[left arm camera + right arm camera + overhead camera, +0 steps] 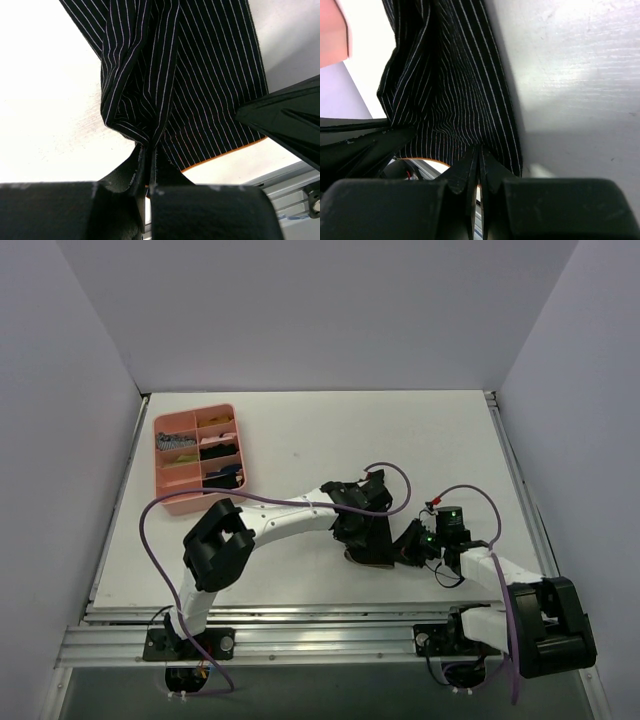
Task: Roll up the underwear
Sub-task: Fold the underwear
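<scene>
The left gripper (148,150) and the right gripper (479,152) are each pinched tight on a fold of the black striped underwear (200,75), which seems to sit near the front middle of the white table (330,430), mostly hidden from above.

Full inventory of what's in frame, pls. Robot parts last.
underwear: one, black with thin white stripes and an orange edge, near-centre of the table, between the two grippers
tray: one, pink, divided, far left of the table; small items inside, too small to identify
table: one, white, under everything
rail: one, silver, near edge, carrying the arm bases
cables: two, purple, one looping off each arm
left gripper: one, black, shut on the underwear
right gripper: one, black, shut on the underwear
</scene>
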